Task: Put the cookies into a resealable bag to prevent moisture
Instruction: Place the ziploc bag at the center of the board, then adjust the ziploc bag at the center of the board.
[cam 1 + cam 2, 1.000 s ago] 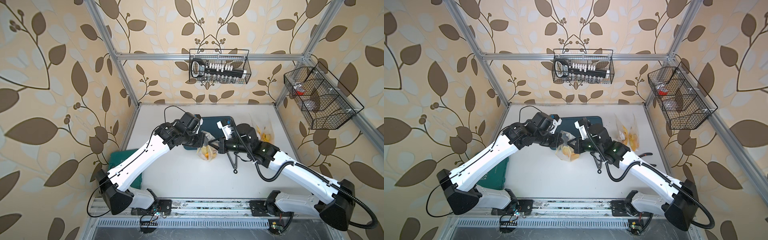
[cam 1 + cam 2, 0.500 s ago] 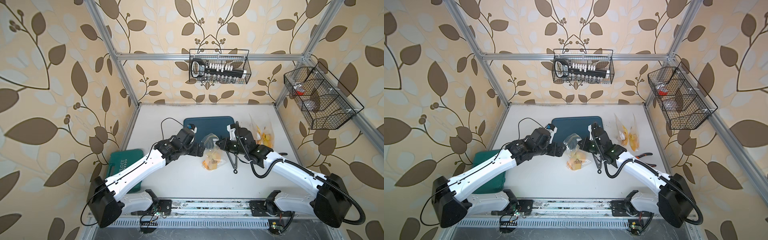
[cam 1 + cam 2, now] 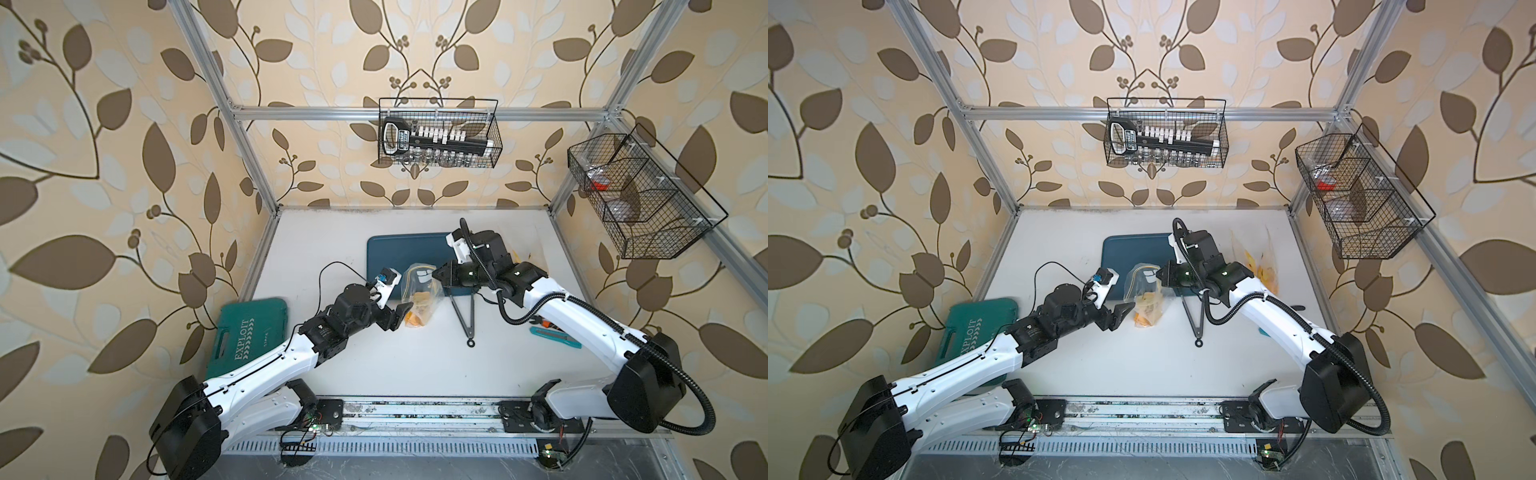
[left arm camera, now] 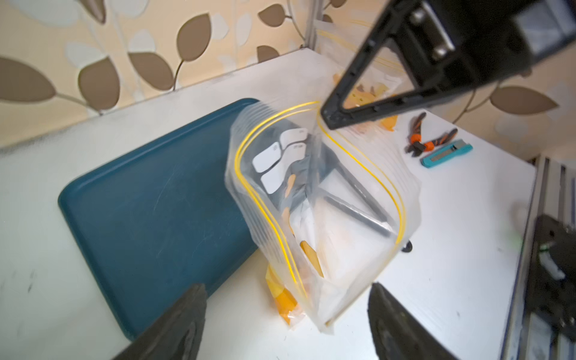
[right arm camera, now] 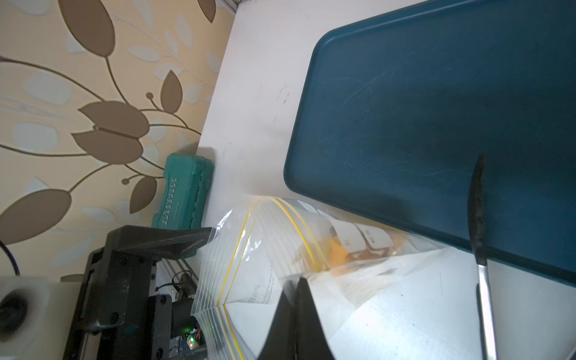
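Observation:
A clear resealable bag with a yellow zip line stands on the table at the blue tray's front edge, its mouth gaping. My right gripper is shut on the bag's upper rim and holds it up. Orange-yellow and brownish lumps, apparently the cookies, lie in the bag's lower part; some of the orange may be printing. My left gripper is open, beside the bag's open rim, gripping nothing. In the left wrist view its fingers stand wide on either side of the bag's near corner.
The blue tray lies bare behind the bag. Black tongs lie to its right, with pliers and a teal knife further right. A green tool case sits front left. Spare bags lie back right. Wire baskets hang on the walls.
My left gripper let go of the bag, opened and moved down. The bag came down from mid-air onto the table, still in my right gripper.

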{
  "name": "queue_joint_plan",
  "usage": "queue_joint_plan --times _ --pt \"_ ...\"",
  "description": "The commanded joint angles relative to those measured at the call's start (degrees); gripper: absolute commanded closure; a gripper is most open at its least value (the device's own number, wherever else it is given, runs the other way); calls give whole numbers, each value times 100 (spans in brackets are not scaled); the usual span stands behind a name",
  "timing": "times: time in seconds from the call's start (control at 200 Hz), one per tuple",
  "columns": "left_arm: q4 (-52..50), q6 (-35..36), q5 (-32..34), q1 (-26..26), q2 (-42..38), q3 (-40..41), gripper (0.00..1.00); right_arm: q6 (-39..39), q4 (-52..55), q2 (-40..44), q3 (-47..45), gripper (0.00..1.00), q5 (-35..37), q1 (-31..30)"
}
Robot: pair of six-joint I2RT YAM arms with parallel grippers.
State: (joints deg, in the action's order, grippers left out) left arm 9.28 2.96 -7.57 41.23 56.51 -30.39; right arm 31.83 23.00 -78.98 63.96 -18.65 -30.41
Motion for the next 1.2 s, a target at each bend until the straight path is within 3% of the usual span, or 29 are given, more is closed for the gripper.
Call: queue_joint_plan --times 0.0,0.155,0.345,0.47,0.61,0.73,1.02,1.195 --pt "632 1033 -611 1 -387 395 25 -909 993 47 317 100 158 2" --pt "942 1056 -359 0 -393 609 26 -1174 1364 158 323 100 670 55" --pt "1076 1838 -1366 19 192 572 33 -1006 1268 179 352 100 464 170" --pt "1124 1772 -872 22 356 348 32 -959 1253 163 379 100 424 172" --pt "1049 1646 -960 137 561 47 34 -886 1212 113 380 100 415 171" --pt "1139 1629 -562 347 883 -64 34 -829 1189 102 367 100 397 169" --pt "1328 1646 104 376 1305 -388 61 -802 1168 77 310 100 452 176" --pt "1259 1673 60 373 1118 -407 67 -802 1180 101 285 100 485 176"
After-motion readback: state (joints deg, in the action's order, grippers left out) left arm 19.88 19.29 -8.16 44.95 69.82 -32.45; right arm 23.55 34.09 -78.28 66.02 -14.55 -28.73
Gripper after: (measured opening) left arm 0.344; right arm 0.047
